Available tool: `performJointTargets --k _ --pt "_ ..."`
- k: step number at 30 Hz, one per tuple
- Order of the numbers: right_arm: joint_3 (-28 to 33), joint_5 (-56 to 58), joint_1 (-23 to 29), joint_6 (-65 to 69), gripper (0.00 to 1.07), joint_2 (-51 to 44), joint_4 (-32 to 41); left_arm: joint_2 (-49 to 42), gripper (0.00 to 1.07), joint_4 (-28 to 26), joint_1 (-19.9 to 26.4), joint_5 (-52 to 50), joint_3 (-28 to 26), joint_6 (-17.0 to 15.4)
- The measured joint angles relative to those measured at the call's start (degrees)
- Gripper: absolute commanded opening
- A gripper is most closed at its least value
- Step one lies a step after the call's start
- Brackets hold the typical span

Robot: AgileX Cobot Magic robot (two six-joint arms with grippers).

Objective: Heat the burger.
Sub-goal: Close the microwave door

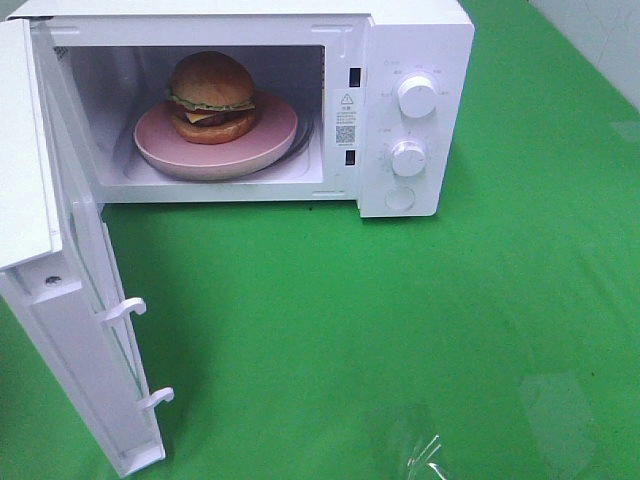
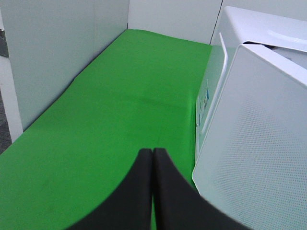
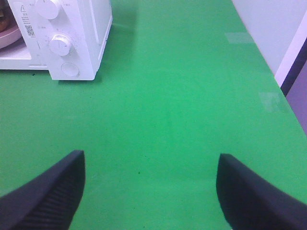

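Well, the burger sits on the pink plate inside the open microwave, far left. It looks soft and stacked, likely to slump, so better to grip the plate's stiff near rim. Left claw clenched, empty; right claw released above the table.

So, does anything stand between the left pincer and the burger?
Yes: the open microwave door. The shut left pincer sits by its outer face; the burger lies on the pink plate inside.
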Motion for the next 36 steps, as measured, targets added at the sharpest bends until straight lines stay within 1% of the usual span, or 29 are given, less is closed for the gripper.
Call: performJointTargets --k 1,2,3,4,5,6,7,8,9,10,11,12,14,15,16,17,18,19,20,23,24,27,31,32,33,34,35,36 --pt "0.0 0.0 0.0 0.0 0.76 0.0 0.0 2.46 0.0 3.27 0.0 -2.81 0.0 -2.92" --pt "0.0 0.0 0.0 0.0 0.76 0.0 0.0 3.84 0.0 5.67 0.0 -4.3 0.0 -4.64" --pt "0.0 0.0 0.0 0.0 0.76 0.0 0.0 3.84 0.0 5.67 0.0 -4.3 0.0 -4.64" --pt "0.0 0.0 0.0 0.0 0.76 0.0 0.0 6.76 0.0 10.83 0.0 -7.28 0.0 -8.19" --pt "0.0 0.0 0.0 0.0 0.76 0.0 0.0 6.76 0.0 10.83 0.0 -7.28 0.0 -8.19" --pt "0.0 0.0 0.0 0.0 0.76 0.0 0.0 9.45 0.0 15.36 0.0 -11.12 0.0 -11.12" --pt "0.0 0.0 0.0 0.0 0.76 0.0 0.0 9.45 0.0 15.36 0.0 -11.12 0.0 -11.12" --pt "0.0 0.0 0.0 0.0 0.76 0.0 0.0 12.61 0.0 19.19 0.0 -14.44 0.0 -13.75" --pt "0.0 0.0 0.0 0.0 0.76 0.0 0.0 13.81 0.0 21.03 0.0 -16.16 0.0 -15.07" --pt "0.0 0.0 0.0 0.0 0.76 0.0 0.0 13.81 0.0 21.03 0.0 -16.16 0.0 -15.07" --pt "0.0 0.0 0.0 0.0 0.76 0.0 0.0 16.56 0.0 24.01 0.0 -18.91 0.0 -16.84" --pt "0.0 0.0 0.0 0.0 0.76 0.0 0.0 16.56 0.0 24.01 0.0 -18.91 0.0 -16.84" --pt "0.0 0.0 0.0 0.0 0.76 0.0 0.0 22.23 0.0 29.68 0.0 -24.69 -0.11 -18.91" --pt "0.0 0.0 0.0 0.0 0.76 0.0 0.0 22.23 0.0 29.68 0.0 -24.69 -0.11 -18.91" --pt "0.0 0.0 0.0 0.0 0.76 0.0 0.0 24.58 0.0 31.57 0.0 -26.81 -0.29 -19.54" --pt "0.0 0.0 0.0 0.0 0.76 0.0 0.0 24.58 0.0 31.57 0.0 -26.81 -0.29 -19.54" --pt "0.0 0.0 0.0 0.0 0.76 0.0 0.0 26.81 0.0 33.0 0.0 -28.48 -0.69 -19.94" --pt "0.0 0.0 0.0 0.0 0.76 0.0 0.0 26.81 0.0 33.0 0.0 -28.48 -0.69 -19.94" --pt "0.0 0.0 0.0 0.0 0.76 0.0 0.0 28.99 0.0 34.21 0.0 -30.02 -1.03 -20.51" --pt "0.0 0.0 0.0 0.0 0.76 0.0 0.0 29.85 0.0 34.61 0.0 -30.6 -1.09 -20.86" --pt "0.0 0.0 0.0 0.0 0.76 0.0 0.0 31.68 0.0 35.24 0.0 -32.14 -1.32 -21.37" --pt "0.0 0.0 0.0 0.0 0.76 0.0 0.0 34.32 0.0 35.64 0.0 -34.15 -1.6 -21.37" --pt "0.0 0.0 0.0 0.0 0.76 0.0 0.0 35.7 0.0 35.7 -0.11 -35.01 -1.83 -21.49" --pt "0.0 0.0 0.0 0.0 0.76 0.0 0.0 36.38 0.0 35.58 -1.15 -35.01 -2.06 -21.54" --pt "0.0 0.0 0.0 0.0 0.76 0.0 0.0 36.38 0.0 35.58 -1.15 -35.01 -2.06 -21.54" --pt "0.0 0.0 0.0 0.0 0.76 0.0 0.0 36.96 0.0 35.47 -3.09 -34.95 -2.52 -20.97" --pt "0.0 0.0 0.0 0.0 0.76 0.0 0.0 36.96 0.0 35.47 -3.09 -34.95 -2.52 -20.97" --pt "0.0 0.0 0.0 0.0 0.76 0.0 0.0 37.53 0.0 34.61 -5.84 -34.72 -2.86 -19.37"
